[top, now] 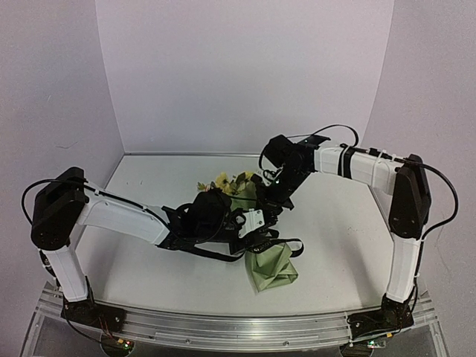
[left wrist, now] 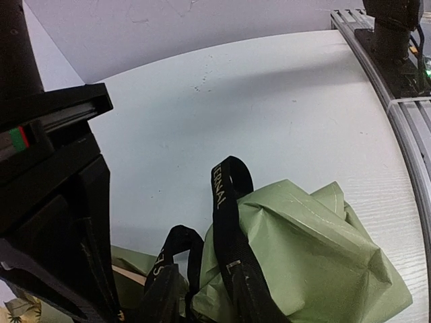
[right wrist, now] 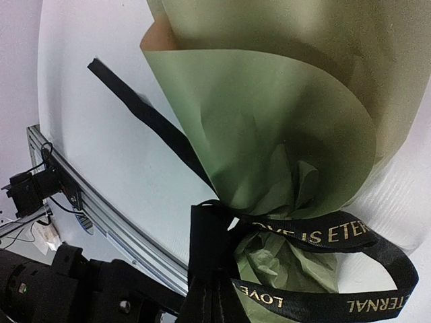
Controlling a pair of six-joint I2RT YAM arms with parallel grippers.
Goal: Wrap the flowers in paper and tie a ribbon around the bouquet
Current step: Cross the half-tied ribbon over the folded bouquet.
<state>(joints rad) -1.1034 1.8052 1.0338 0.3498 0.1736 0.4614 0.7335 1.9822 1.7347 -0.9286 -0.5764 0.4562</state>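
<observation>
White table [top: 149,260], pale walls. From above, the bouquet [top: 260,245] lies centrally, flowers [top: 223,182] toward 12 o'clock, paper [top: 274,274] tail toward 6. The left gripper [top: 259,225] is over it, its jaw gap unreadable. Right gripper [top: 270,201] is closed.

Left wrist: ribbon [left wrist: 225,202] loops stand slack.

Right wrist: strands bunch at 6 o'clock, apparently pinched for tension.

Here's the left arm [top: 123,216] reaching low and long toward the centre, its left gripper [top: 256,227] too hidden to call wide or closed. The right arm [top: 364,167] stands tall and folds inward, the right gripper [top: 271,196] angled down, jaws closed tight.
</observation>
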